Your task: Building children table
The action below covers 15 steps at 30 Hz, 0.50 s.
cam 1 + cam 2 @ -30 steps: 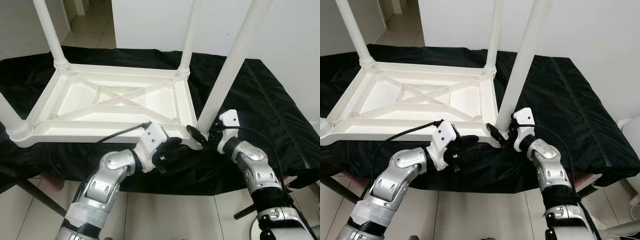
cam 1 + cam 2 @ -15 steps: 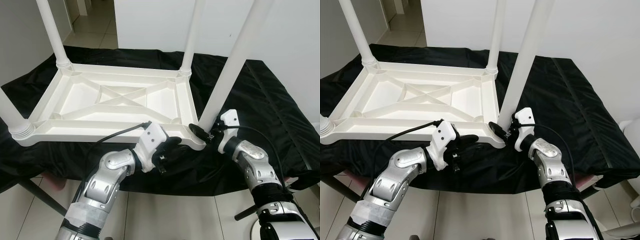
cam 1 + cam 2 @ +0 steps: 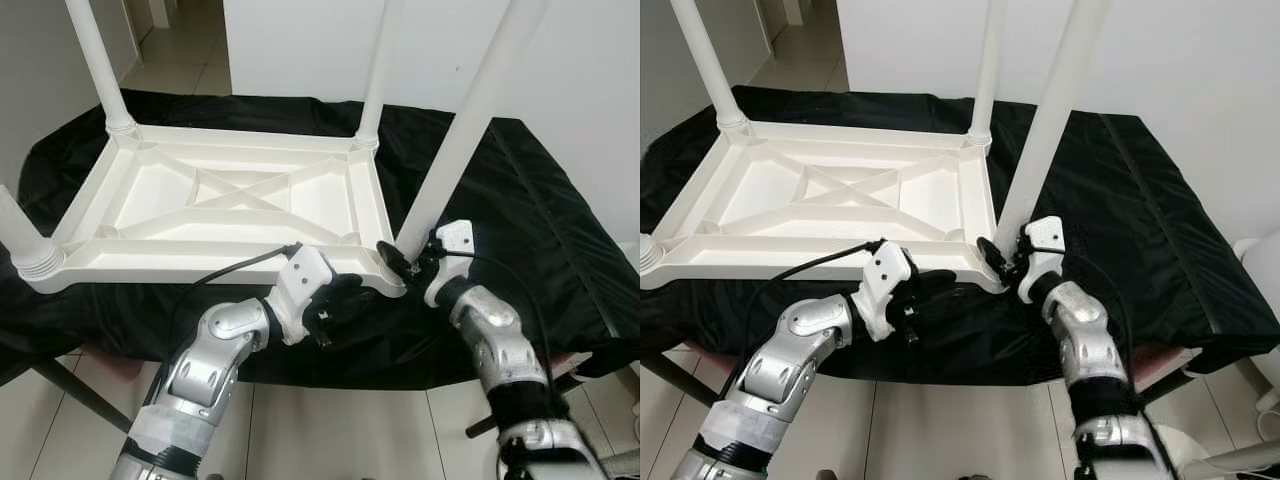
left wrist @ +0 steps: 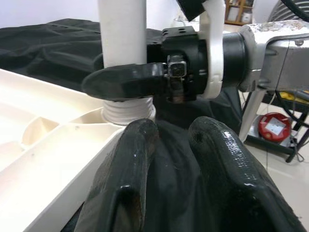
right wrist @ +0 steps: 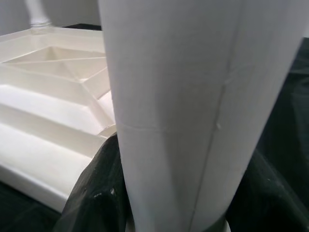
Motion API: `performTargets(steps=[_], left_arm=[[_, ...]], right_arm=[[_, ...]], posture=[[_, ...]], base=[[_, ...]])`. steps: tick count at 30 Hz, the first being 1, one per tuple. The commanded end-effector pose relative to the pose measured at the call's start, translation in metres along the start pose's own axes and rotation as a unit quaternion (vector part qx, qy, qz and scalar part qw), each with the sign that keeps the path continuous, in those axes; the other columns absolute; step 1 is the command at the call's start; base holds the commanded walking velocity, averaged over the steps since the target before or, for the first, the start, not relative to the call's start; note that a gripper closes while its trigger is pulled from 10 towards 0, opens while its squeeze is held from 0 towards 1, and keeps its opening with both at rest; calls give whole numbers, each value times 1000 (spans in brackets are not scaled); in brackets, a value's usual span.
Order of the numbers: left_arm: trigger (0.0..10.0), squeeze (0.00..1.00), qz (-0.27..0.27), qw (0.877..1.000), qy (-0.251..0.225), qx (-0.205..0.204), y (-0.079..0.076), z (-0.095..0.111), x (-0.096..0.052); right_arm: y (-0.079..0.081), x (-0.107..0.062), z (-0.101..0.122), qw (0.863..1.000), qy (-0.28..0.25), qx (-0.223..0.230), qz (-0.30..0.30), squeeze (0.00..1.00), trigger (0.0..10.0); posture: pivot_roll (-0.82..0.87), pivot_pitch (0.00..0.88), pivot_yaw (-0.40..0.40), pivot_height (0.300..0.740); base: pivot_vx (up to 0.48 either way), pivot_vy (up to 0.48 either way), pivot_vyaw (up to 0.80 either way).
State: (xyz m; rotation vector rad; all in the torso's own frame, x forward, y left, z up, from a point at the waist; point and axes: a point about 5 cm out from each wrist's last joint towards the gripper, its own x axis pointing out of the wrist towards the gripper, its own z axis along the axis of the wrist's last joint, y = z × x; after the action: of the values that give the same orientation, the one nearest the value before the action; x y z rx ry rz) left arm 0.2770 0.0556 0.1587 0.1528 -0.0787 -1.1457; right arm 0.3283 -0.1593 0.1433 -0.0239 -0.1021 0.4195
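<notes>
- Right gripper: two black fingers set apart on either side of the base of the near-right leg. In the left wrist view one finger lies across the front of the leg just above its ribbed collar. The right wrist view has the leg close up, dark finger shapes low at each side. Fingers look closed against the leg, gripping it.
- Left gripper: fingers near together with a narrow gap between them, nothing held. They sit at the near edge of the white tabletop, beside the near-right corner; the left wrist view shows one fingertip against the table rim, black cloth between and beneath the pair.
- No brand, label or writing legible on the grippers, table or legs.
- The children's table lies upside down on a black cloth, underside ribs and a crossed brace facing up.
- Four white legs stand up from its corners: far-left leg, far-right leg, near-left leg with ribbed collar, near-right leg tilted slightly toward the right.
- A black cable runs from the left wrist across the near table edge.
- Pale tiled floor below; white wall behind.
- A red object on the floor in the left wrist view, too small to identify.
</notes>
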Motion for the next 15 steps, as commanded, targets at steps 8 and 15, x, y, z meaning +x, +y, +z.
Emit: performTargets(steps=[8, 15], left_arm=[[10000, 0, 33, 999, 8, 0, 0, -3, 0], [10000, 0, 29, 1000, 7, 1, 0, -3, 3]], right_arm=[[16, -12, -6, 983, 10, 24, -179, 0, 10000], [41, -19, -2, 958, 6, 47, -284, 0, 10000]], posture=[[-13, 64, -57, 740], [-20, 55, -52, 740]], base=[[0, 0, 0], [0, 0, 0]])
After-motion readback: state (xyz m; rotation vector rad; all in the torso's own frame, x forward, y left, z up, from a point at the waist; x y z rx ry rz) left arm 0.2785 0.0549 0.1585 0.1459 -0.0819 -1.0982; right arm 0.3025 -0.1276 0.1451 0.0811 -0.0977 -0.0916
